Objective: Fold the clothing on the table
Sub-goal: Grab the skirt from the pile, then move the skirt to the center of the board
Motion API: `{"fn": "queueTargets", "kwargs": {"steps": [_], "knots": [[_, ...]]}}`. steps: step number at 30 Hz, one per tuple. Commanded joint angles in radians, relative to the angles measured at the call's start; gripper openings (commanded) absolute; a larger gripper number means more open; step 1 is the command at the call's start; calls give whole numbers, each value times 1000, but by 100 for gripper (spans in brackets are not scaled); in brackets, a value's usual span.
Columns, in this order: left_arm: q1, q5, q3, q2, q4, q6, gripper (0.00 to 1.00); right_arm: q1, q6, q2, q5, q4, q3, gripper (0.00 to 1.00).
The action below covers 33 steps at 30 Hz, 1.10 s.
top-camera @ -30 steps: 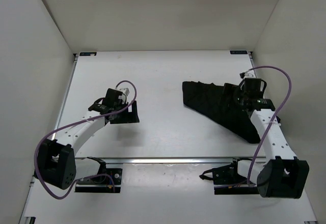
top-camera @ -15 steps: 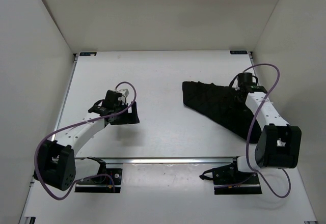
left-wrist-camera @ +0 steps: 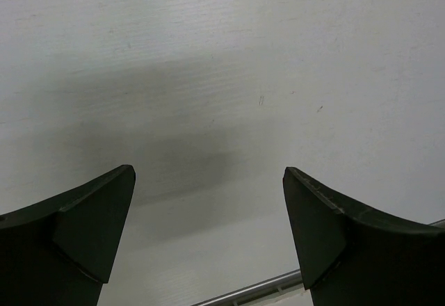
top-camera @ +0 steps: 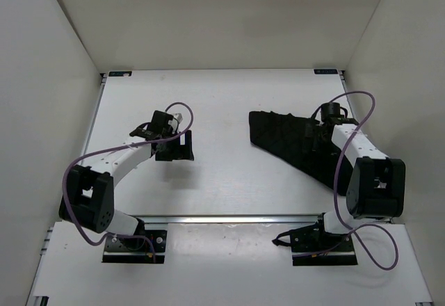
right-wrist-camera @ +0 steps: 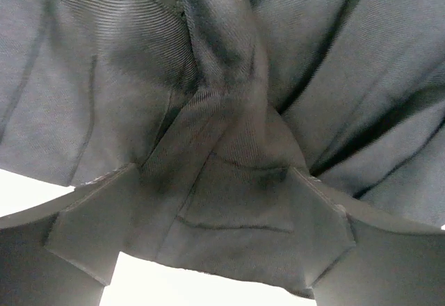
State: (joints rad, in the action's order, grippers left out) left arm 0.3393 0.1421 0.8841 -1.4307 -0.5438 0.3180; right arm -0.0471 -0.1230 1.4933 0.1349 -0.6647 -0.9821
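My left arm (top-camera: 115, 161) bent, reaching forward and inward. Left gripper (left-wrist-camera: 208, 181) points down, jaws spread wide. My right arm (top-camera: 350, 141) folded up, elbow raised. Right gripper (right-wrist-camera: 208, 174) points down, jaws set well apart.

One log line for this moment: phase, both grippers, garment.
phase: pre-grasp | left gripper: open above bare table | right gripper: open, astride a clothing fold | clothing: creased, not yet folded

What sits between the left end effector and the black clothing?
Nothing but bare table between left end effector and clothing, per the top view.
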Motion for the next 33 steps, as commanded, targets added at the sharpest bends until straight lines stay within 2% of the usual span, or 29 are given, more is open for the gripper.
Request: {"fn": "queueTargets", "kwargs": {"steps": [1, 2, 4, 5, 6, 7, 13, 17, 20, 23, 26, 28, 31, 33], "knots": [[-6, 40, 13, 0, 7, -8, 99, 0, 5, 51, 20, -10, -39, 74], [-13, 50, 22, -4, 7, -8, 99, 12, 6, 74, 29, -18, -49, 68], [1, 34, 39, -19, -4, -10, 99, 13, 5, 82, 32, -10, -44, 37], [3, 25, 45, -19, -7, -16, 98, 13, 3, 84, 29, -12, -50, 29], [6, 22, 42, -17, -8, -17, 98, 13, 0, 90, 29, -19, -62, 10], [3, 30, 45, -16, -8, -13, 99, 9, -3, 103, 29, -33, -84, 0], [-3, 53, 35, 12, 5, -10, 99, 65, 23, 70, 22, -64, -226, 0], [-20, 140, 19, 27, 39, -7, 99, 165, 45, 82, -118, -7, -343, 0], [-31, 162, 19, 44, 35, -14, 99, 254, 48, 184, -191, -16, -498, 0], [-48, 142, 26, 70, 7, -28, 99, 351, 57, 301, -290, -68, -746, 0], [-104, 169, 30, 125, 8, -31, 99, 470, 81, 370, -282, -164, -1123, 0], [-126, 157, 53, 162, -2, -31, 99, 538, 92, 361, -273, -165, -1217, 0], [-141, 122, 84, 214, -27, -36, 99, 530, 68, 240, -316, -54, -1151, 0], [-141, 100, 96, 254, -38, -40, 99, 474, 8, 116, -406, 69, -993, 0]]}}
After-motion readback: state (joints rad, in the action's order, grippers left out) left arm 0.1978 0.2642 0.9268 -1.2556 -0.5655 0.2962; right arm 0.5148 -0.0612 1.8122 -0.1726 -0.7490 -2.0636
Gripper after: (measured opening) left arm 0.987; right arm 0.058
